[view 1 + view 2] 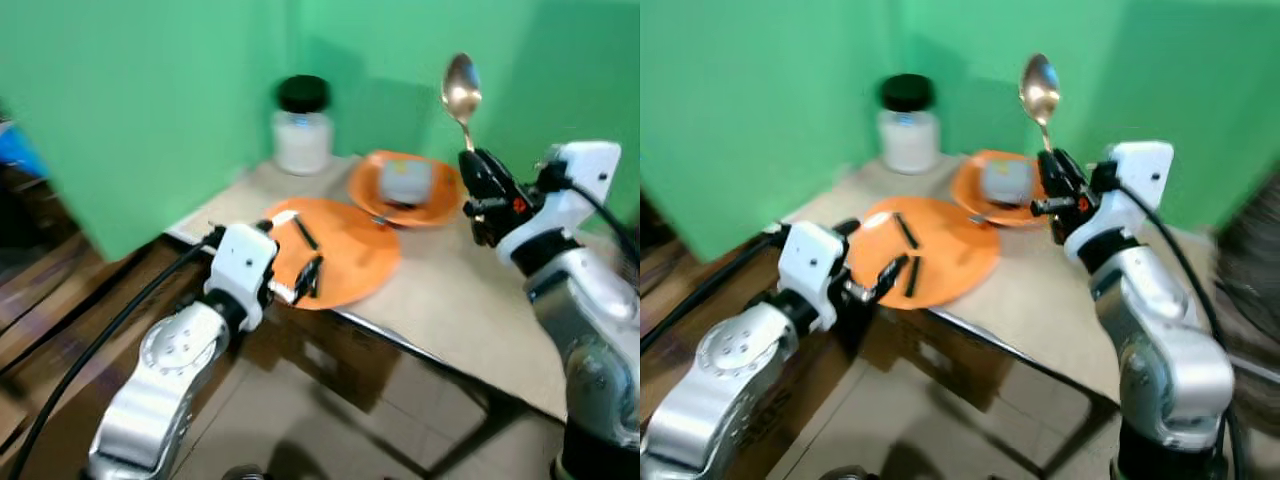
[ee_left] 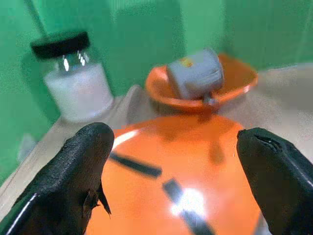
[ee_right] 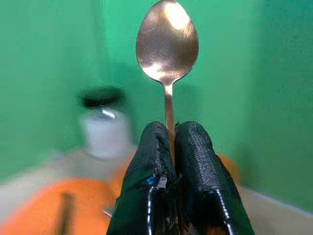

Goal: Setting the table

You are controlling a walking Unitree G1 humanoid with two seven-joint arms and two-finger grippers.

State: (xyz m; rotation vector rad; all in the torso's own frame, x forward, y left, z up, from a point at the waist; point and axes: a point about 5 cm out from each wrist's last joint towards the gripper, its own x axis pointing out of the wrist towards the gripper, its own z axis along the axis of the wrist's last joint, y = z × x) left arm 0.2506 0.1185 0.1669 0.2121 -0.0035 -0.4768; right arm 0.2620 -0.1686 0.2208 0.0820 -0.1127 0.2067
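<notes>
Silver spoon [image 1: 462,92] up at top centre of frame, bowl upward, clamped by the handle in the right gripper [image 1: 470,190] above the far orange bowl [image 1: 440,205]. Left gripper [image 1: 305,255] spread wide over the near orange plate [image 1: 355,265] at centre.

spoon [image 3: 167,46] polished metal; plate [image 2: 195,171] glossy orange plastic; jar [image 2: 73,78] clear glass; fingers [image 3: 195,161] matt black rubber.

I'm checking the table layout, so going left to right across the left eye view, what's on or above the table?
Glass jar → flat orange plate → grey cup lying in the orange bowl → spoon held upright by the right gripper.
</notes>
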